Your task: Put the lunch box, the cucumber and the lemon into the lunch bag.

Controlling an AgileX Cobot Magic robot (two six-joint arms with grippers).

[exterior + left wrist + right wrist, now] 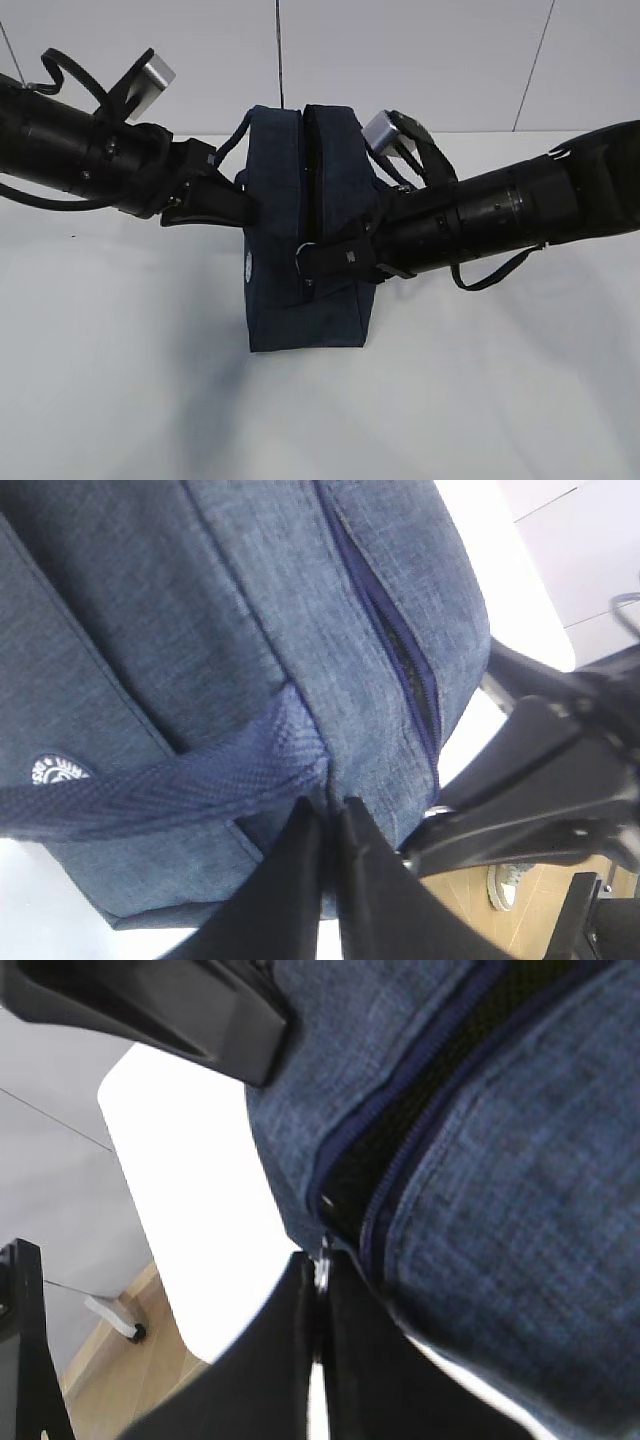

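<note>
The lunch bag (300,230) runs past the frame edges in both wrist views, and its inside is only a dark slit, so nothing in it can be told. Its round logo (55,772) is cut by the handle strap (170,785) and too blurred to read. In the exterior view, the fingers (305,262) of the right arm lie dark against the fabric, and what they pinch is too small to tell.

Matt woven cloth lunch bag (300,190)

white table (120,380), tiled wall (420,60) (pale)
</note>
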